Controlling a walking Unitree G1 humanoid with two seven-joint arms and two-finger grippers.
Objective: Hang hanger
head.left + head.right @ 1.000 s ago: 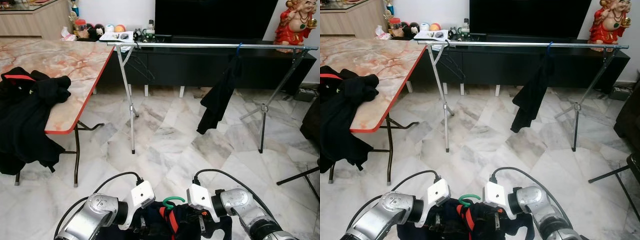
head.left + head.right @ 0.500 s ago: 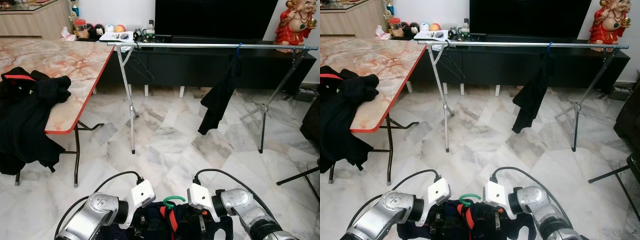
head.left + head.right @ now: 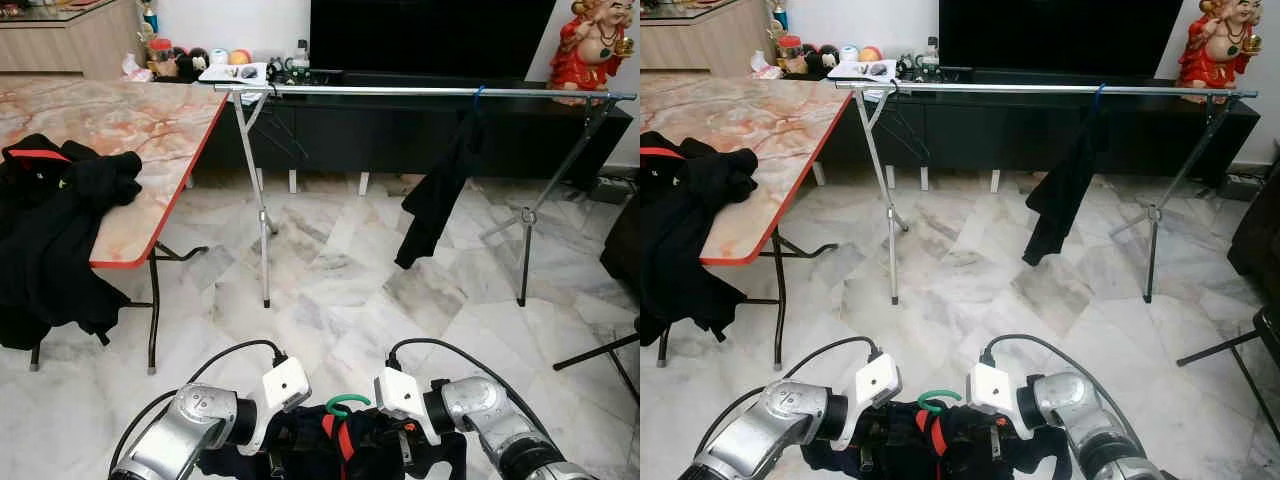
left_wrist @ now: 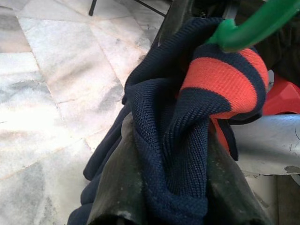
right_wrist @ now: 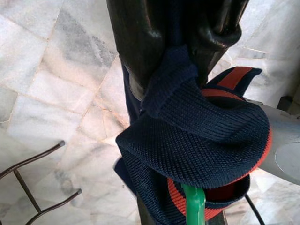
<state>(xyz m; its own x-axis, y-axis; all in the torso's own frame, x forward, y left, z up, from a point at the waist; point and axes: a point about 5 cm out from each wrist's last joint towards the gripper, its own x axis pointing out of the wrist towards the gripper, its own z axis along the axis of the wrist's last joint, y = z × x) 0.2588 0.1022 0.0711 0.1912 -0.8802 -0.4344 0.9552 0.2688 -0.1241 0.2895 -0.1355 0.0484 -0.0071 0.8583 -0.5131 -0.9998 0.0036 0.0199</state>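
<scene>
Marble flooring [image 3: 340,300] is spread beneath a green hanger [image 3: 345,405] carrying a navy, orange-striped sweater [image 4: 187,140], pinched between the closed fingers of the left gripper [image 3: 277,462] and right gripper [image 3: 402,447]. Open floor separates them from the clothes rail [image 3: 420,92], where a dark garment [image 3: 438,195] hangs; a marble-topped table [image 3: 150,130] flanks the left.

1. Both head views look forward and down across the white marble floor [image 3: 330,300] toward the long silver clothes rail [image 3: 420,91].
2. Both wrist views look from very close at the navy knitted garment with orange stripes [image 4: 187,140] and share the green plastic hanger hook [image 5: 194,206].
</scene>
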